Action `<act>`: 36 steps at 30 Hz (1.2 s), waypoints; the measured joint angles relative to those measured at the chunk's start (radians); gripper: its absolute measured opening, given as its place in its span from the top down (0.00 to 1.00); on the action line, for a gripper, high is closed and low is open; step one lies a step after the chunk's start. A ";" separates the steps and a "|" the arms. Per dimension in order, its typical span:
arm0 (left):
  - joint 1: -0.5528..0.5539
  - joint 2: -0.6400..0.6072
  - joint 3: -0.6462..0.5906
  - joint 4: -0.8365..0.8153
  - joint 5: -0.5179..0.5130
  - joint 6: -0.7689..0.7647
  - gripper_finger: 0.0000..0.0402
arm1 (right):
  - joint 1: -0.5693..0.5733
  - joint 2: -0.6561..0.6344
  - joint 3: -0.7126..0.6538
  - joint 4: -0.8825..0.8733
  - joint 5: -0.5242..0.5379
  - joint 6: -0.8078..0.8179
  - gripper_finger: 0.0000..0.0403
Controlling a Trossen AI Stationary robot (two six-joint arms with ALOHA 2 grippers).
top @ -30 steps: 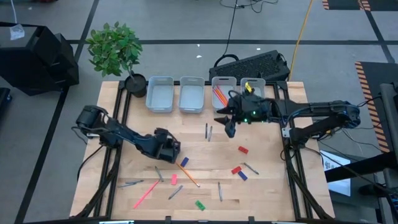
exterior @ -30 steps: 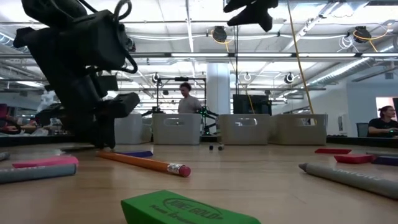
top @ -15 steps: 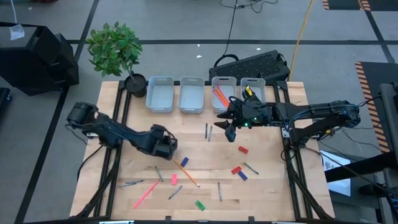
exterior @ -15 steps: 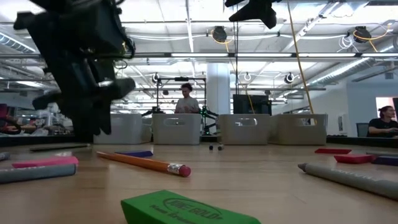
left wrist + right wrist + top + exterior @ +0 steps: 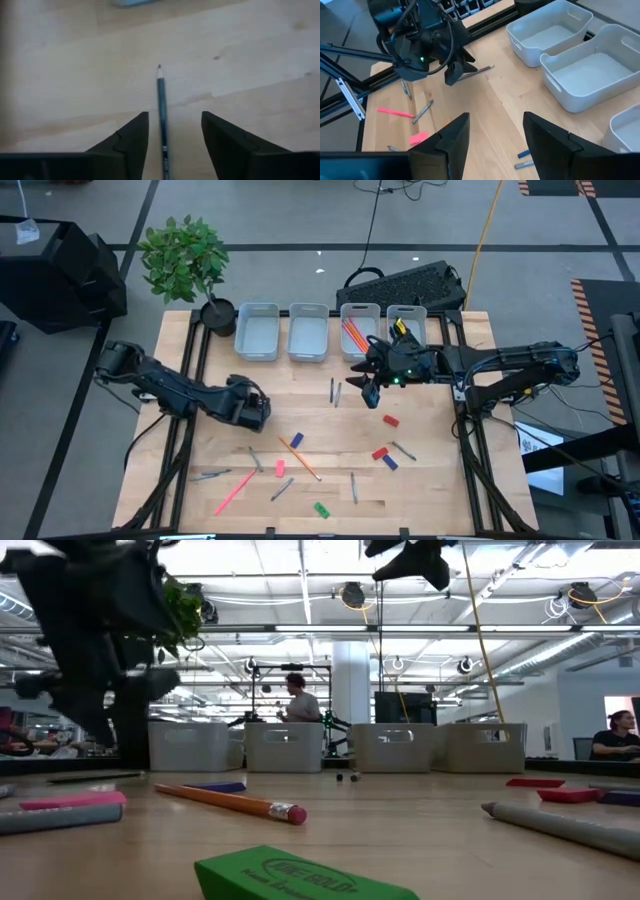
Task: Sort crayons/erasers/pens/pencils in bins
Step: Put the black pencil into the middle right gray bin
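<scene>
Pencil [image 5: 161, 115] is what matters here: a slim blue-grey one, seen from the left wrist running straight out along the line the left gripper [image 5: 252, 408] faces, sharpened tip pointing away from the wrist. It sits left of centre in that gripper's gap. I can't tell from where I stand whether it is actually pinched or only lined up underneath. The right wrist view shows a grey stick poking out just beside the same gripper, and that doesn't settle it either.

From above, the left gripper is over the left-middle of the table [image 5: 430, 480], its arm stretched low and long from the left edge. The bins [image 5: 258, 307] stand in a row along the far edge, up-table and a little to the right of it. The two nearest ones look bare inside, the third holds orange-red sticks and the fourth something yellow. The left arm is clearly the nearer one to this pencil. To my eye the next move turns on swinging it up-table toward the row with the pencil's length kept in line with a bin's long side.

The right gripper [image 5: 362, 380] hangs in the air just in front of the third bin, its fingers spread with nothing between them, well apart from the left one.
</scene>
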 joint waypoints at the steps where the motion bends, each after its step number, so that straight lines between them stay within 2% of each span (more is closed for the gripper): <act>1: 0.001 0.000 -0.025 0.030 0.002 -0.006 0.52 | 0.000 0.000 0.000 -0.005 -0.001 0.003 0.55; 5: 0.001 0.000 -0.139 0.212 -0.005 -0.016 0.53 | 0.000 0.000 0.000 -0.023 -0.002 0.007 0.55; 9: 0.000 -0.004 -0.220 0.350 -0.073 0.017 0.58 | 0.000 0.000 0.000 -0.038 -0.003 0.006 0.55; 16: -0.041 0.022 -0.245 0.369 -0.168 0.030 0.68 | 0.000 0.000 0.000 -0.088 -0.006 -0.062 0.55; 20: -0.062 0.091 -0.243 0.386 -0.216 -0.020 0.76 | 0.000 0.000 0.000 -0.116 -0.008 -0.089 0.55; 25: -0.091 0.186 -0.243 0.450 -0.287 -0.077 0.82 | 0.000 0.000 0.000 -0.121 -0.059 -0.121 0.55; 31: -0.123 0.222 -0.243 0.459 -0.321 -0.174 0.88 | 0.000 0.000 0.000 -0.124 -0.084 -0.126 0.55; 36: -0.128 0.222 -0.244 0.462 -0.325 -0.190 0.92 | 0.005 0.000 0.000 -0.129 -0.108 -0.128 0.55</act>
